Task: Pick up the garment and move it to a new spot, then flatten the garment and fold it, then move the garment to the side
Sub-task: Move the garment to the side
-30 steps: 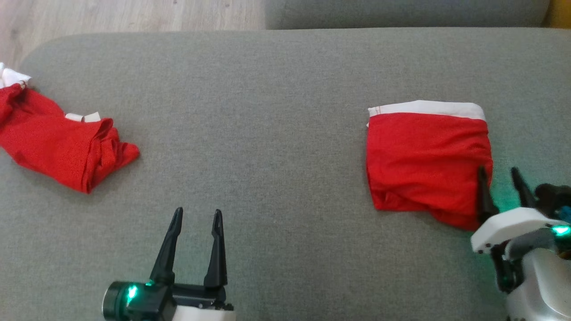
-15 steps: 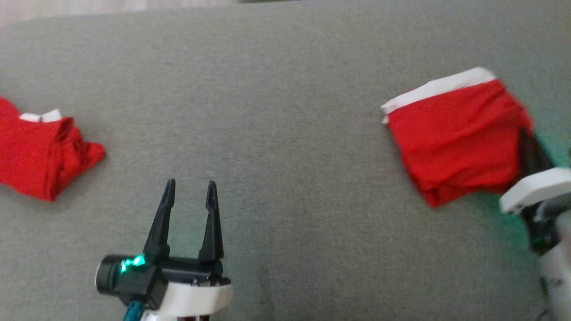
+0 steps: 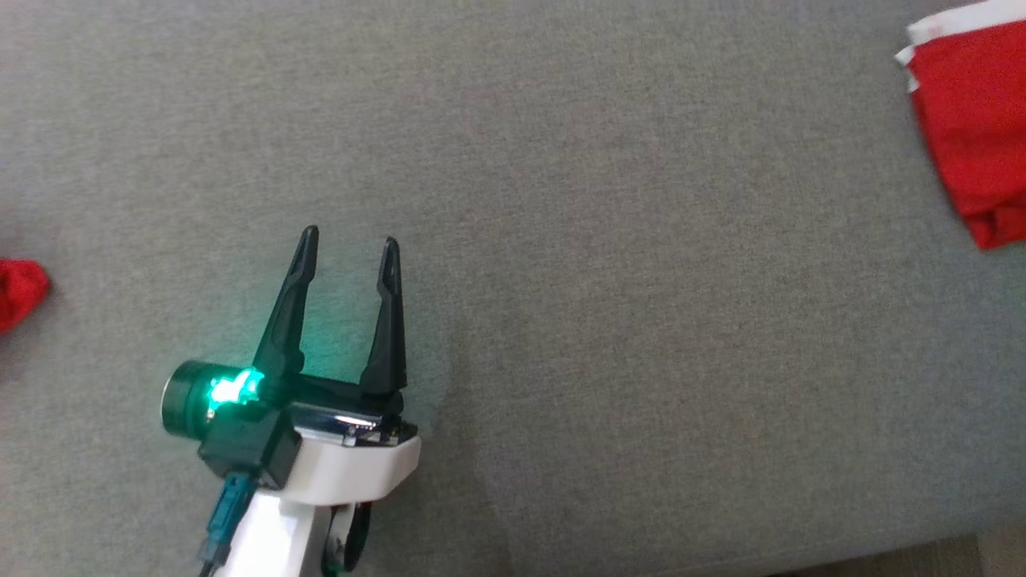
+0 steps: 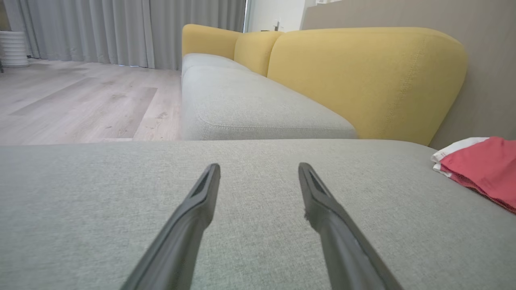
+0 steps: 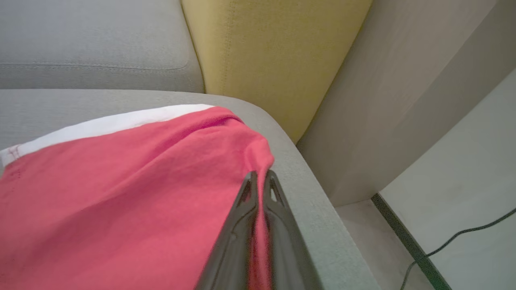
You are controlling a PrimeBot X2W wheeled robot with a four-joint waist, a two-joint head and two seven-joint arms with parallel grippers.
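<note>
Grey woven upholstery (image 3: 641,320) spreads across the head view. At its far left edge lies a crumpled corner of another red cloth (image 3: 20,292). Next, the left gripper (image 3: 349,237) hovers over bare cushion, dark fingers spread wide and empty, likely parked out of the way. Far right sits the folded red garment with a white waistband (image 3: 974,136). Overhead it reads as a flat block; the right wrist view supplies the grip: the right gripper (image 5: 260,175) pinched together on its red edge, seemingly to drag it sideways, near the yellow fabric sofa back (image 5: 274,52)

Two red garments (image 3: 974,120) (image 3: 18,292), two claws (image 3: 349,238) (image 5: 261,174), one grey seat (image 3: 561,240), one yellow-backed sofa (image 4: 363,72)
</note>
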